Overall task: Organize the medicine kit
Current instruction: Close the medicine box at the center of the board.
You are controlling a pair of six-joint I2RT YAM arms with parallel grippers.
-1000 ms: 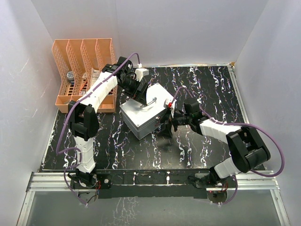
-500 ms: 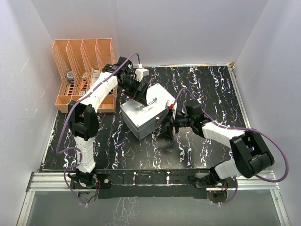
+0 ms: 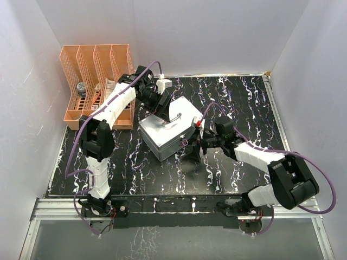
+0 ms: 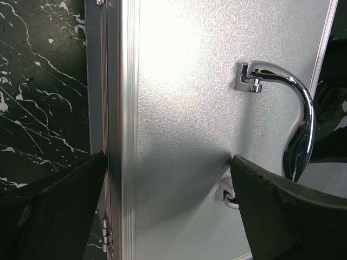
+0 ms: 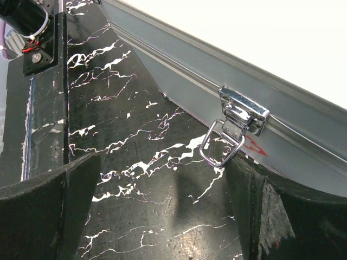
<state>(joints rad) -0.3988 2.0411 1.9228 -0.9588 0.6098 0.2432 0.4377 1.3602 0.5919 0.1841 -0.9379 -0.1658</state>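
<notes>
My right hand [image 3: 193, 144] is spread wide and empty, front latch [image 5: 234, 129] of the medicine kit [image 3: 168, 130] dead ahead of it.

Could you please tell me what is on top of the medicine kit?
A chrome handle sits on the medicine kit lid, with the open left gripper above it. The contents are hidden.

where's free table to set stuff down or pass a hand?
Bare table behind and right of the medicine kit, out to the right edge; the front-left strip between kit and near edge. Crowded: back-left, where the orange rack and open left gripper hem in the kit; the open right gripper sits at its latch side.
</notes>
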